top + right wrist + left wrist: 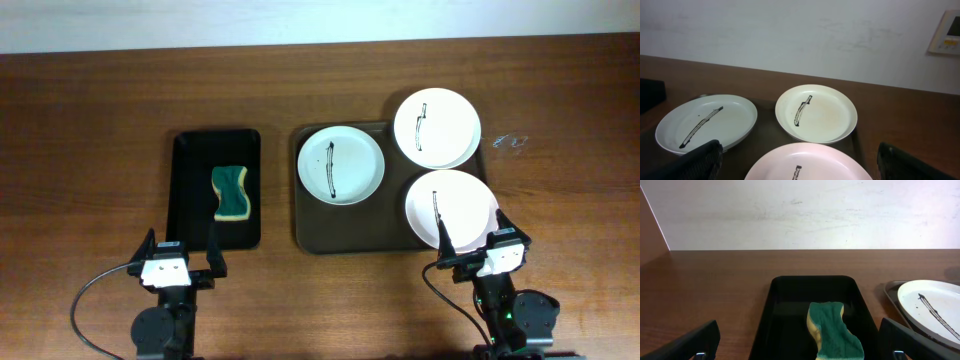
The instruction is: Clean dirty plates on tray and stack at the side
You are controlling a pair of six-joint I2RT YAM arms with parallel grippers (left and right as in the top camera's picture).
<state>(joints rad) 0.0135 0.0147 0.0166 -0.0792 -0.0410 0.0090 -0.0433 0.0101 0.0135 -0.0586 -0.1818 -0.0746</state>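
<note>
Three white plates with black line marks lie on the dark brown tray (310,215): a left plate (341,165), a far right plate (437,127) and a near right plate (452,208). In the right wrist view they are the left plate (707,121), the far plate (816,113) and the near plate (810,162). My right gripper (478,252) is open and empty just in front of the near plate. My left gripper (182,262) is open and empty at the near end of the black tray (190,190).
A green and yellow sponge (231,192) lies in the small black tray, also in the left wrist view (832,332). Faint marks (510,142) are on the wooden table to the right of the brown tray. A white wall stands behind the table.
</note>
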